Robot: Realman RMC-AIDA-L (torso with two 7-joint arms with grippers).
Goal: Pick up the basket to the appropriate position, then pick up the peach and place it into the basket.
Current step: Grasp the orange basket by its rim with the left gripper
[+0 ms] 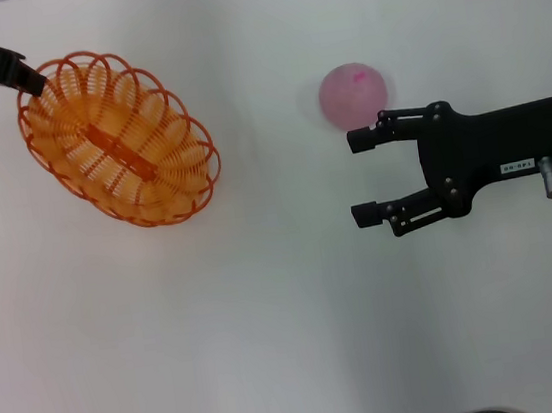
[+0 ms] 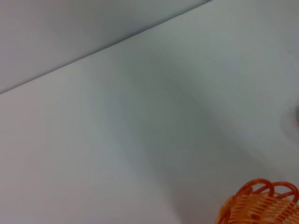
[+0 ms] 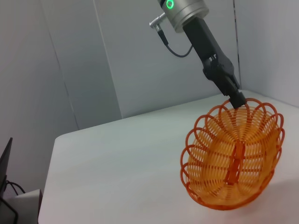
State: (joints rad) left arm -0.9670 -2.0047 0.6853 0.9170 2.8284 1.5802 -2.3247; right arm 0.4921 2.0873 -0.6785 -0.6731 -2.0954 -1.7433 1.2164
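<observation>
Fingers spread wide on my right gripper [image 1: 365,177], jaws holding nothing, one fingertip [image 1: 357,140] sitting just beside the near edge of the peach [image 1: 354,94] without clearly touching it, the other fingertip well clear over bare table [image 1: 273,348]. My right arm reaches in from the right side of the head view, black body level above the white surface. Pale pink with a darker pink spot on top, the peach rests on the table right of centre, a soft shadow around it.

Farther off to my left, the basket [image 1: 118,138] hangs tilted, its scalloped orange wire rim pinched at the far-left edge by my left gripper [image 1: 31,79], closed on the rim loops. Seen from the right wrist view, the basket [image 3: 233,158] is tipped steeply so its open side faces the camera, its lower edge close to or on the table while the upper rim is held by the left gripper [image 3: 237,99]; I cannot tell whether the low edge touches. Basket and peach lie well apart. In the left wrist view only a corner of the basket [image 2: 261,203] shows, against the white table [image 2: 140,140].
</observation>
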